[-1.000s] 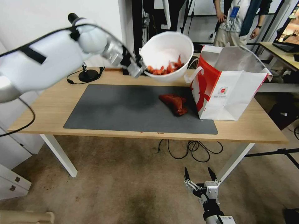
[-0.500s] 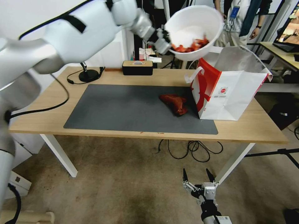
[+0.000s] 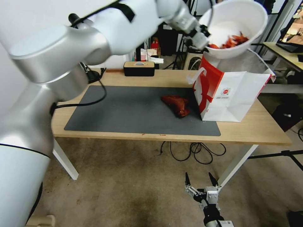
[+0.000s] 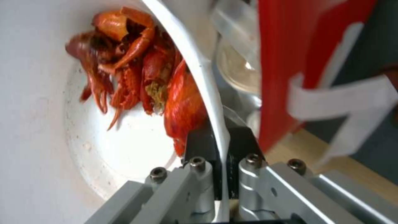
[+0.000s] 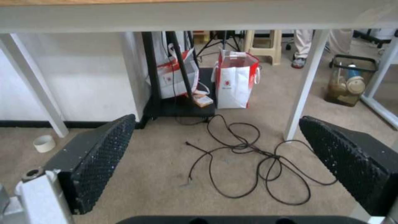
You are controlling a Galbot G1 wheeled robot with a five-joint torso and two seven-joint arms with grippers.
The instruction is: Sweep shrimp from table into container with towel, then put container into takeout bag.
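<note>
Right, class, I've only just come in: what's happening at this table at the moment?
The robot's left claw is clamped on the rim of the white container, holding it tilted in the air above the open takeout bag. The shrimp lie piled in the container. The towel lies crumpled on the dark mat of the table, just beside the bag. The right claw hangs open below the table's edge, idle.
</note>
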